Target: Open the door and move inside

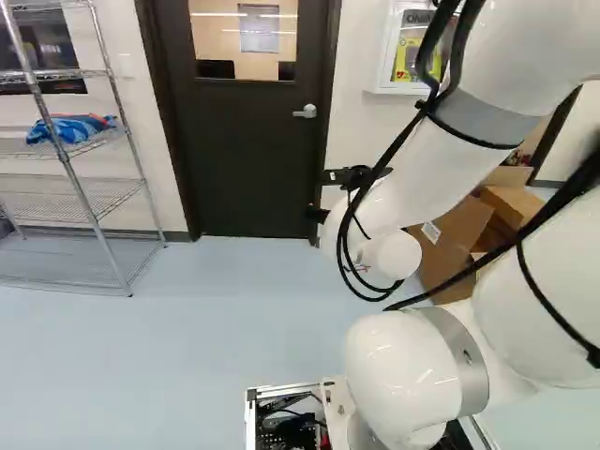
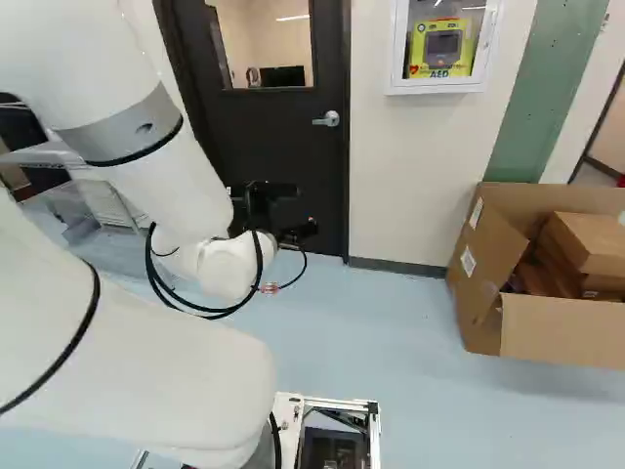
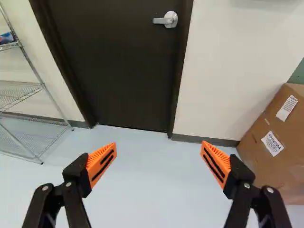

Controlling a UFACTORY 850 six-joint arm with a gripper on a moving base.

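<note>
My gripper [image 2: 273, 210] is held out in front of the dark door [image 2: 269, 137], well short of it, in the right base view. The door stands closed in its frame, with a window in its upper part. A silver lever handle [image 2: 328, 119] sits at the door's right edge. In the wrist view the gripper [image 3: 158, 161] is open wide, nothing between its orange pads. Ahead of it are the door [image 3: 114, 61] and the handle [image 3: 166, 20], which lies farther off, beyond the fingers and touched by neither.
A wire shelf rack [image 1: 70, 192] with a blue item [image 1: 70, 128] stands left of the door. Right of the door, a cabinet [image 2: 441, 47] with a yellow device hangs on the wall. An open cardboard box [image 2: 562, 327] holding smaller boxes stands on the floor [image 1: 187, 347].
</note>
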